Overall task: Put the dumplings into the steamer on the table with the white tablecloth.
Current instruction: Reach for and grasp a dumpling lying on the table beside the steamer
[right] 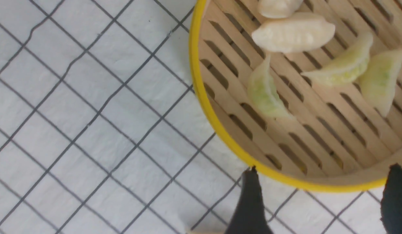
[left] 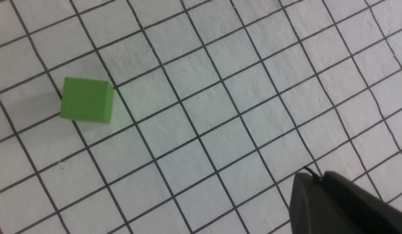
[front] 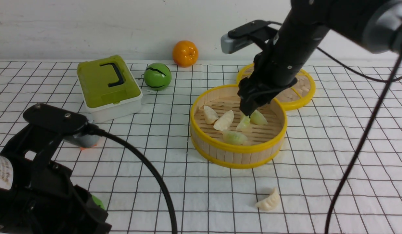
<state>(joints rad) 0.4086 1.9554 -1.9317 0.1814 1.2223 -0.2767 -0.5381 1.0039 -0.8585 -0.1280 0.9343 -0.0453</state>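
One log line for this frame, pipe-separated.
right gripper: open, above steamer | steamer: five dumplings | cloth: one dumpling | left gripper: shut

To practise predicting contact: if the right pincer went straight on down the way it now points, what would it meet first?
Most likely a green dumpling lying just under the open right pincer. If it passes beside that, it would meet the floor of the steamer. Depth is hard to judge from these views.

Three white dumplings (front: pixel 225 120), looks like three green dumplings (front: pixel 234 137), plus one each: steamer (front: pixel 240 149), lid (front: pixel 305 97), orange (front: pixel 185 53), ball (front: pixel 157 76), box (front: pixel 107 86), cube (left: pixel 86 100).
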